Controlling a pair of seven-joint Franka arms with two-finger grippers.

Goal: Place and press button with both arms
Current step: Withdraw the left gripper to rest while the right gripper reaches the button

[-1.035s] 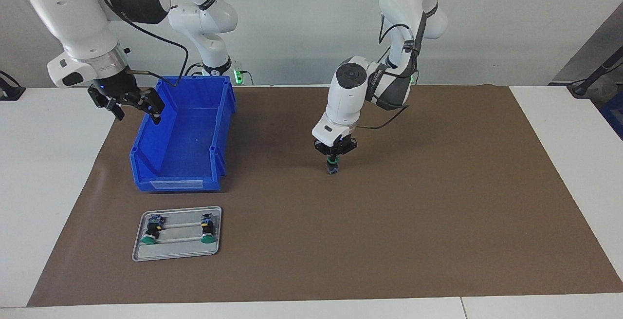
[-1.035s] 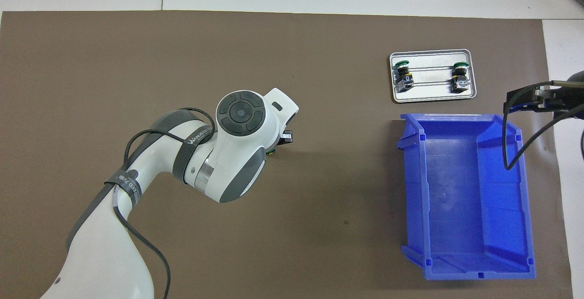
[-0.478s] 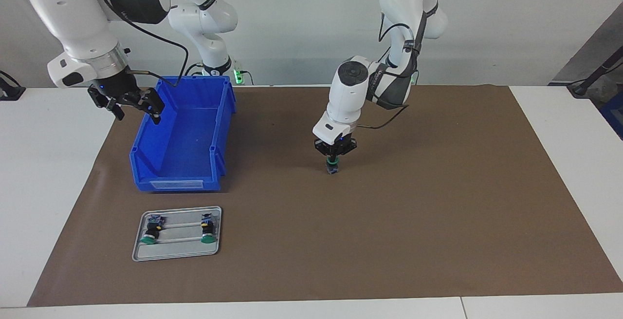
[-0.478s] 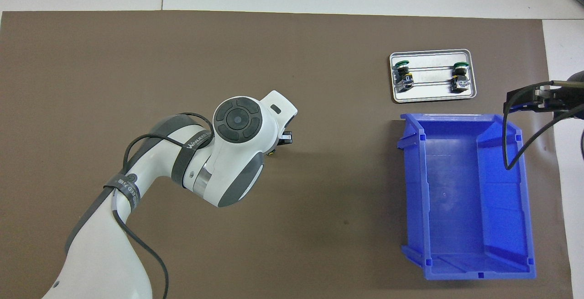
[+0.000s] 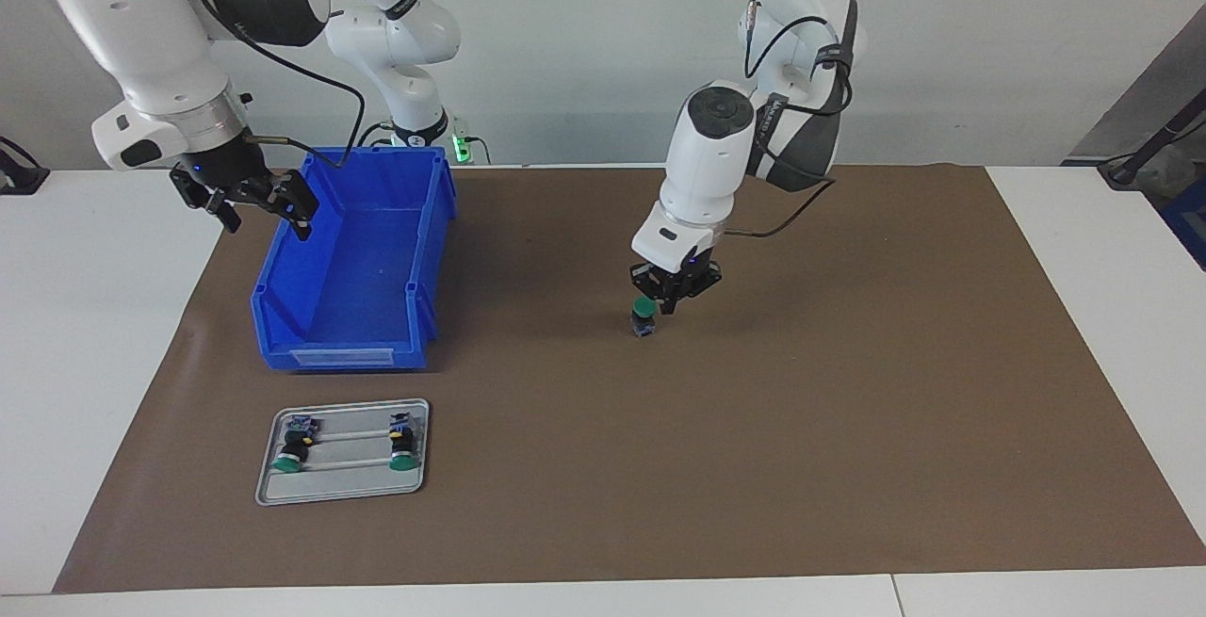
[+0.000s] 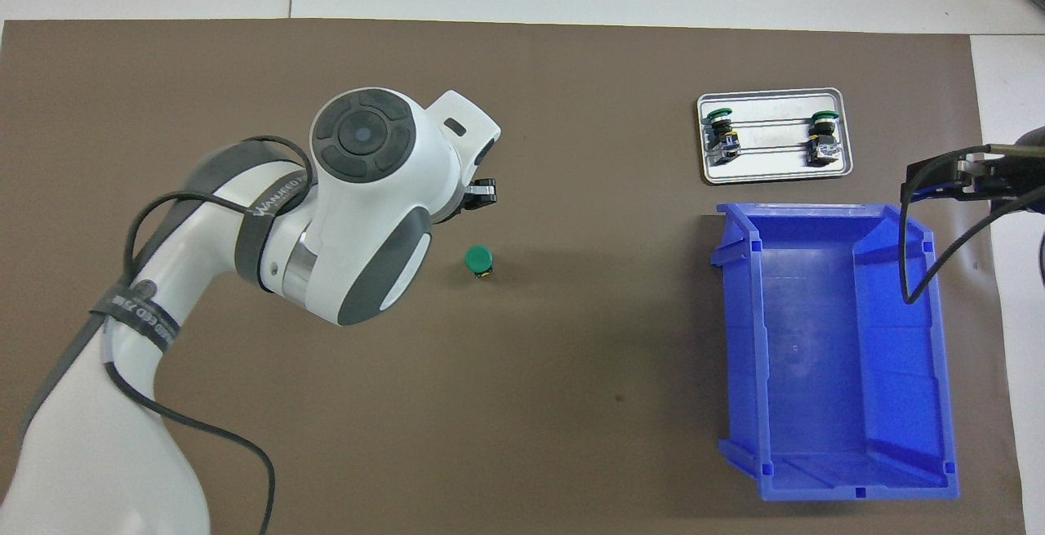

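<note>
A green-capped button [image 5: 643, 316] is now standing upright on its own, cap upward, on the brown mat [image 5: 848, 410] near the middle of the worktop [image 5: 94, 316]. A moment ago the left end effector [image 5: 675, 300] was clamped around it; now that end effector is lifting away, hanging just above and beside the cap, toward the left arm's end of the worktop, no longer holding anything. How far its fingers are parted cannot be told. This suggests the placing step is finished and the right arm fetching a button from the tray is coming next.

The right end effector [image 5: 252, 205] is waiting with its fingers spread wide and empty, in the same spot as a second ago, above the wall of a blue bin [image 5: 353, 316] at the right arm's end of the worktop.

The blue bin is sitting open-topped on the mat with nothing inside it. A small metal tray [image 5: 344, 485] is lying near the worktop edge farthest from the robots, just beside the bin. Two other green-capped buttons [image 5: 293, 448] are lying on their sides in the tray, each showing a yellow spot.
</note>
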